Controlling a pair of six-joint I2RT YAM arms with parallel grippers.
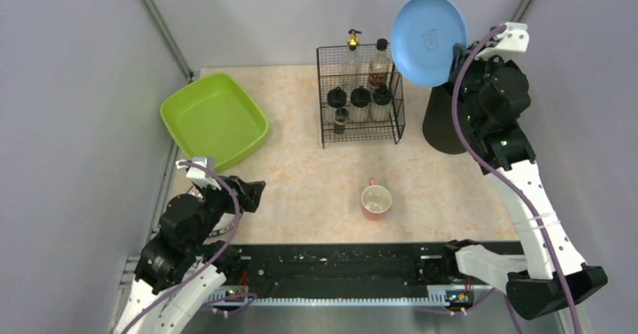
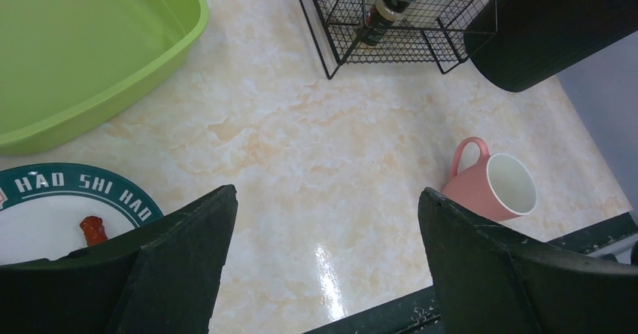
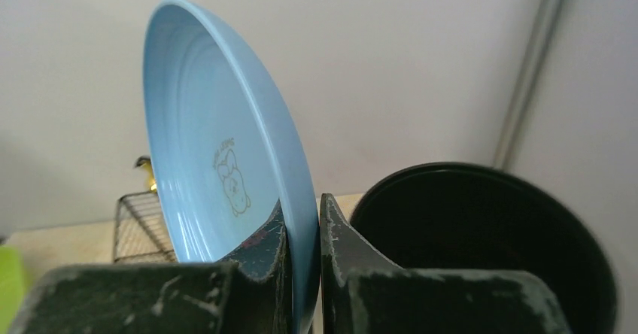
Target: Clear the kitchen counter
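Bench (image 1: 301, 191) spans ahead of arms: looks stiff, slick, fixed, nothing to grip. R jaws pinch plate (image 1: 429, 39) rim near bin (image 1: 440, 127); plate prob. rigid, slippery. L jaws wide open, empty.

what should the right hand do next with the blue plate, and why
Probably swing the blue plate left toward the green tub. The right hand is shut on its rim, holding it on edge up beside the black bin; its visible face shows no scraps, and the tub looks empty.
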